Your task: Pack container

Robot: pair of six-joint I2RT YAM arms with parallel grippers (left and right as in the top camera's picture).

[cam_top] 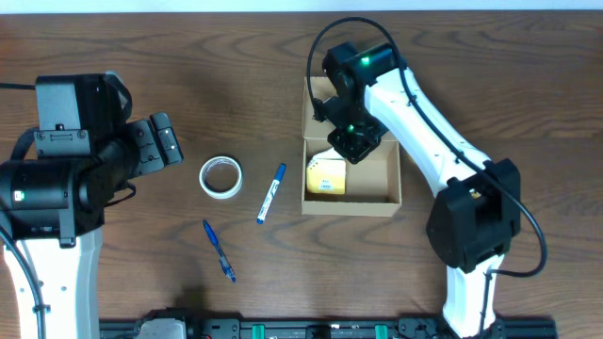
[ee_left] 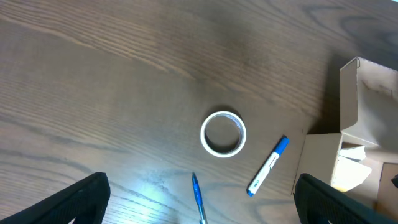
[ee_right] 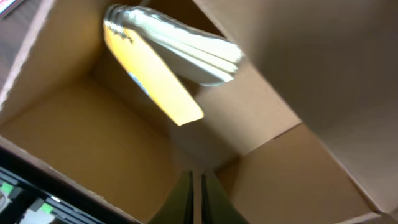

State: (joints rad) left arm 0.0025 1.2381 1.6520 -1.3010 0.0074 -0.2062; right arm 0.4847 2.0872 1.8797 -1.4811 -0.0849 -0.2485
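The container [cam_top: 350, 205], a tan cardboard box, stands open at the table's middle; it also shows in the left wrist view [ee_left: 320, 162]. A yellow pad-like block [cam_top: 326, 177] lies inside it at the left. My right gripper [cam_top: 350, 143] is over the box's far part, reaching in. In the right wrist view its fingers [ee_right: 198, 186] are shut with nothing between them, above the box floor [ee_right: 74, 143], and the yellow block [ee_right: 155, 81] leans against the box wall beyond them. My left gripper [cam_top: 174, 141] is open and empty at the far left [ee_left: 202, 183].
A white tape roll [cam_top: 220, 177] [ee_left: 223, 133], a white and blue marker [cam_top: 271, 193] [ee_left: 268, 165] and a blue pen [cam_top: 219, 250] [ee_left: 198, 199] lie on the wooden table between the left gripper and the box.
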